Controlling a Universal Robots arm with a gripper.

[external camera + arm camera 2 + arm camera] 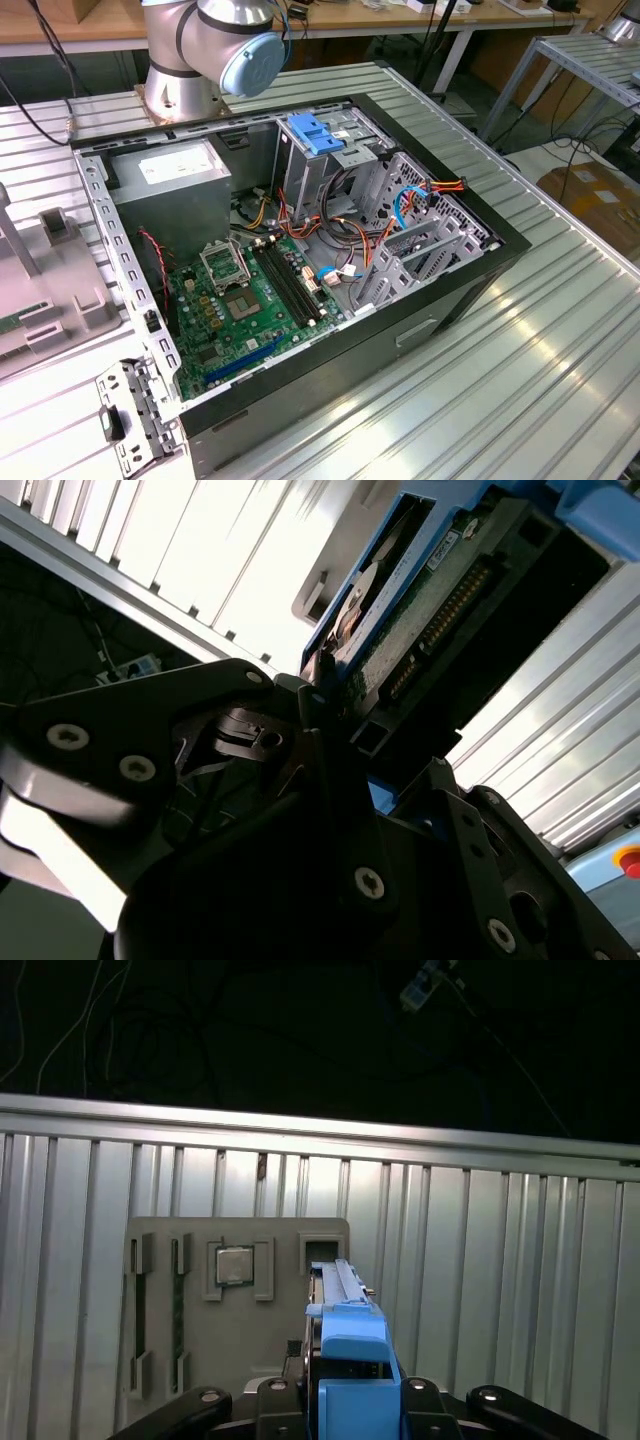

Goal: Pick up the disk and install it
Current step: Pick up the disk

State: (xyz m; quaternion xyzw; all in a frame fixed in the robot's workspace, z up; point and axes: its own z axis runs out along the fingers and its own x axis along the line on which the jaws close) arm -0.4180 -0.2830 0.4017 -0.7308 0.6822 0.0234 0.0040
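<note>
The disk point(420, 600) is a flat drive in blue plastic carrier rails, and in the second wrist view its green circuit-board side and connector row face the camera. In the first wrist view I see the disk point(338, 1285) edge-on, with its blue carrier end nearest the camera. My gripper point(345, 1392) is shut on the disk, one black finger point(318, 695) pressing against its edge. The disk hangs above a grey fixture plate point(160, 1350) on the ribbed metal table. The open computer case point(470, 290) lies on its side in the exterior view.
Inside the case are a grey power-supply box point(170, 178), a green motherboard point(235, 305), a grey drive cage with a blue bracket point(315, 133) on top, and loose cables point(400, 205). The arm's base point(190, 60) stands behind the case. A processor chip point(235, 1263) sits in the fixture plate.
</note>
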